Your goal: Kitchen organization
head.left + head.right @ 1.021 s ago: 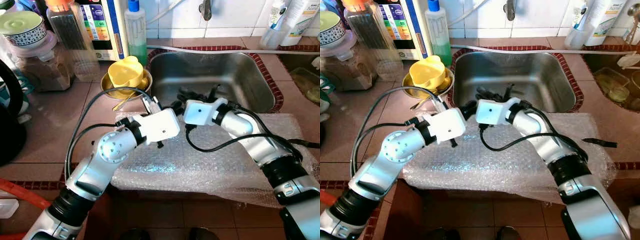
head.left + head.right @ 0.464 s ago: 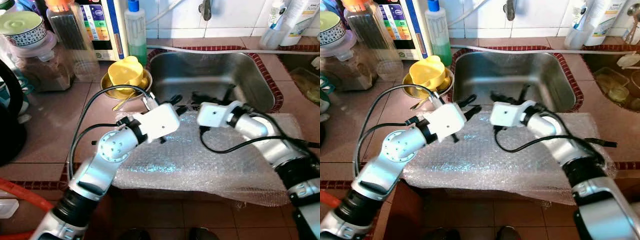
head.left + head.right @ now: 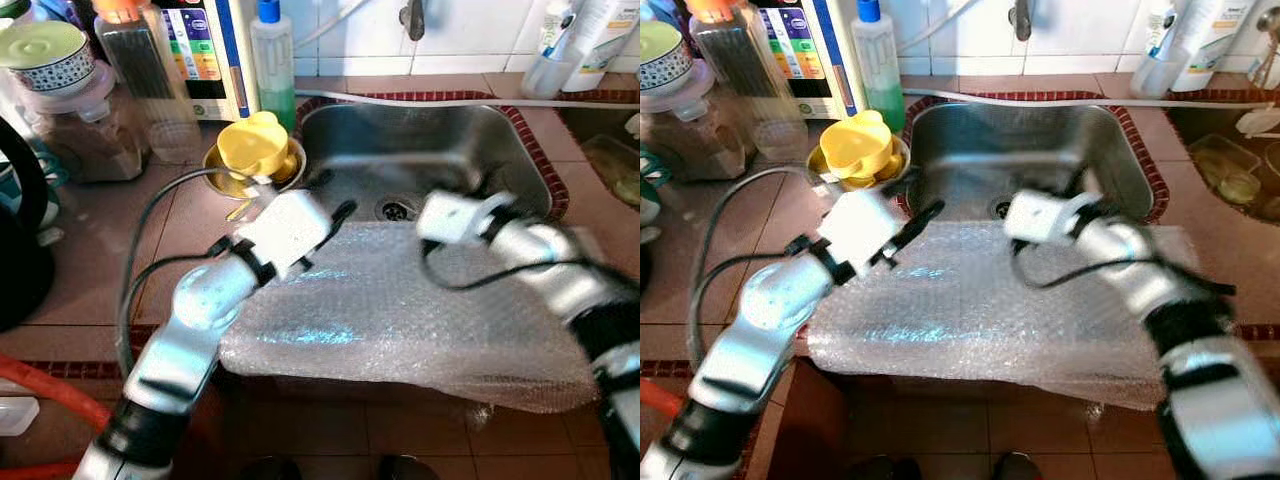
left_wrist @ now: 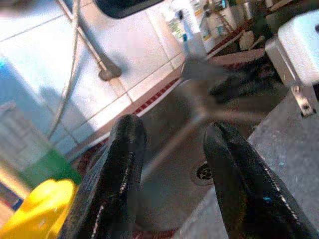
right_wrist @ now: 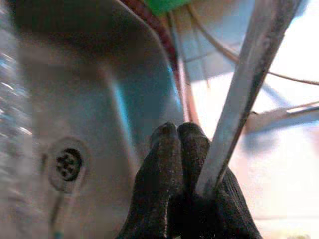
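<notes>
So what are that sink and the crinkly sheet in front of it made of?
The sink looks like brushed stainless steel: grey, dull sheen, soft reflections. The sheet looks like clear plastic bubble wrap, going by its rows of small glinting bubbles and see-through haze.

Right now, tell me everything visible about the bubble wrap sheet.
The bubble wrap sheet is clear, shiny plastic, spread flat across the tiled counter. Its far edge reaches the sink rim and its near edge droops over the counter front. Both arms reach over it, the left pincer above its far left corner.
</notes>
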`<state>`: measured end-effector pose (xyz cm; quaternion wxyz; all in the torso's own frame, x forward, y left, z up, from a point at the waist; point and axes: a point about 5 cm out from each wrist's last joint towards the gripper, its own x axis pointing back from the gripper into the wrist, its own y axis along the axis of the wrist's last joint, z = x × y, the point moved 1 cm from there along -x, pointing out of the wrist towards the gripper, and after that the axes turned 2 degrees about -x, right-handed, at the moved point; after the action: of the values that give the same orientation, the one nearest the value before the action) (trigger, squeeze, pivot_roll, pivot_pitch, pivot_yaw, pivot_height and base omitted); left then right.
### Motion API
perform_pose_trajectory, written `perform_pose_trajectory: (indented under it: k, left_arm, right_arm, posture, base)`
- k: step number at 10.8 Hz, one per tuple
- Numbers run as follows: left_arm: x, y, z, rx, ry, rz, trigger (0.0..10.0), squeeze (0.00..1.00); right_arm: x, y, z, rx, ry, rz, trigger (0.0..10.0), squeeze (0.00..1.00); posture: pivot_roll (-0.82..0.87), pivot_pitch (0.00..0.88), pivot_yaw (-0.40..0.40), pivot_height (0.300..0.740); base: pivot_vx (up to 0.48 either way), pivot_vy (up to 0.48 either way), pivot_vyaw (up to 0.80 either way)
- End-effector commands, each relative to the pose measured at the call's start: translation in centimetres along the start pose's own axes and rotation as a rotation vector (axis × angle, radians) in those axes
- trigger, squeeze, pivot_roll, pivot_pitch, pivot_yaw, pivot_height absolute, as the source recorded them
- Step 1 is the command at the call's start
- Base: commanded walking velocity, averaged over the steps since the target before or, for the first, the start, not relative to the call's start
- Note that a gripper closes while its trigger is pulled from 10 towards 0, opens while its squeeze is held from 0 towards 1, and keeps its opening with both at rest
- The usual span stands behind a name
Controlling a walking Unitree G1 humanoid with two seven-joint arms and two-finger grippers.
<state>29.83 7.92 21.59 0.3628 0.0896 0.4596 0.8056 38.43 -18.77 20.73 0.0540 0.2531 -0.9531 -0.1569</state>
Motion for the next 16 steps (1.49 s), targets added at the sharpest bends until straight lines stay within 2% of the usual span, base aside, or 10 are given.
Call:
perform_pose_trajectory:
  k: [1,2,4,5,7,9,10,11,14,16]
  left_arm:
    - [0.7,-0.1,0.0,0.027,0.013,0.009,10.0,1.0]
    - [1.1,-0.4,-0.1,0.033,0.012,0.025,10.0,1.0]
    - [2.1,-1.1,-1.7,0.079,-0.058,0.071,10.0,1.0]
    - [2.2,-1.1,-2.1,0.082,-0.081,0.081,10.0,1.0]
    - [2.3,-1.3,-2.2,0.096,-0.072,0.103,10.0,1.0]
    - [2.4,-1.3,-2.2,0.107,-0.071,0.116,10.0,1.0]
    - [2.5,-1.4,-2.4,0.103,-0.078,0.12,10.0,1.0]
    - [2.5,-1.4,-2.6,0.125,-0.089,0.124,10.0,1.0]
    - [2.8,-1.5,-3.2,0.175,-0.148,0.148,10.0,1.0]
    - [2.9,-1.6,-3.5,0.158,-0.173,0.16,10.0,1.0]
  right_arm:
    - [0.7,-1.3,-1.5,0.027,-0.046,0.052,0.0,0.0]
    - [0.8,-1.8,-2.2,0.031,-0.07,0.071,0.0,0.0]
    - [1.5,-3.2,-3.6,0.078,-0.112,0.128,2.5,0.0]
    - [1.5,-3.2,-3.7,0.079,-0.121,0.13,2.4,0.0]
    - [1.1,-3.1,-2.7,0.064,-0.11,0.118,2.8,0.0]
    - [1.7,-4.1,-1.7,0.065,-0.083,0.163,3.7,0.0]
    - [2.1,-4.6,-1.4,0.048,-0.076,0.192,8.0,0.0]
    - [2.3,-5.0,-0.9,0.016,-0.067,0.213,10.0,1.0]
    - [2.7,-5.5,0.3,-0.011,-0.029,0.24,10.0,1.0]
    - [3.0,-6.3,0.9,-0.102,0.011,0.306,10.0,1.0]
  posture:
    - [-0.09,0.179,0.075,0.74]
    - [-0.09,0.179,0.077,0.74]
    - [-0.08,0.179,0.078,0.74]
    - [-0.07,0.178,0.076,0.74]
    - [-0.07,0.178,0.076,0.74]
    - [-0.07,0.178,0.074,0.74]
    - [-0.07,0.179,0.077,0.74]
    - [-0.06,0.18,0.079,0.74]
    - [-0.06,0.183,0.081,0.74]
    - [-0.06,0.184,0.083,0.74]
  base:
    - [0.0,0.0,0.0]
    - [0.0,0.0,0.0]
    - [0.0,0.0,0.0]
    - [0.0,0.0,0.0]
    - [0.0,0.0,0.0]
    - [0.0,0.0,0.0]
    - [0.0,0.0,0.0]
    - [0.0,0.0,0.0]
    - [0.0,0.0,0.0]
    - [0.0,0.0,0.0]
